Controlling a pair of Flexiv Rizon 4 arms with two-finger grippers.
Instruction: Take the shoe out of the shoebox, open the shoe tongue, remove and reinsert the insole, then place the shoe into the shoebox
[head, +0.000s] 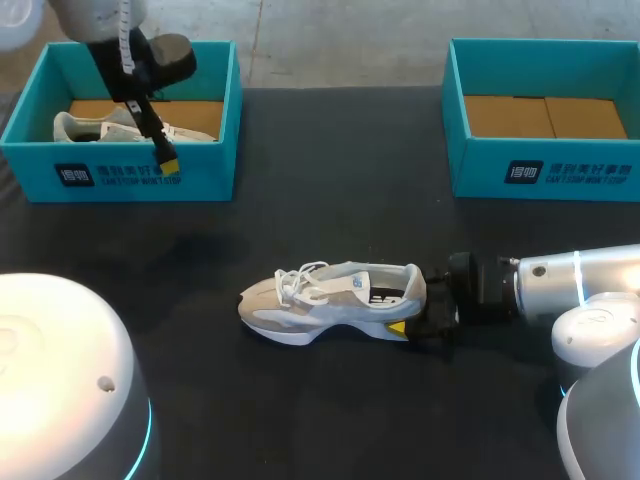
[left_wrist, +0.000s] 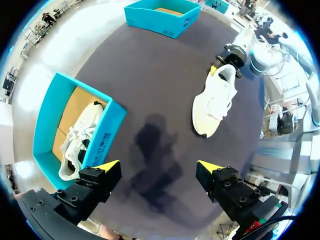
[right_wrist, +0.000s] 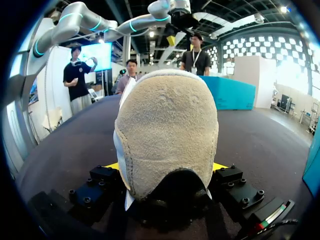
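A pale grey and white shoe (head: 320, 300) stands on its sole near the middle of the dark counter (head: 330, 200), toe toward my left arm's side and heel toward my right. Its laces lie loose over the tongue.

The right gripper (head: 422, 308) is at the heel. From the right wrist, the rounded suede heel fills the gap between the two fingers, with only a sliver of yellow tip showing on each side. The fingers seem to press the heel from both sides, though the contact itself is hard to make out.

The left gripper (left_wrist: 157, 170) hangs above the front wall of the left shoebox (head: 130, 180). Its fingers are spread wide with nothing between them, only the bare counter below. Inside that teal box a second shoe (head: 85, 125) rests on the brown cardboard floor.

The right shoebox (head: 560, 170), also teal, sits at the far right corner, well apart from the shoe on the counter.
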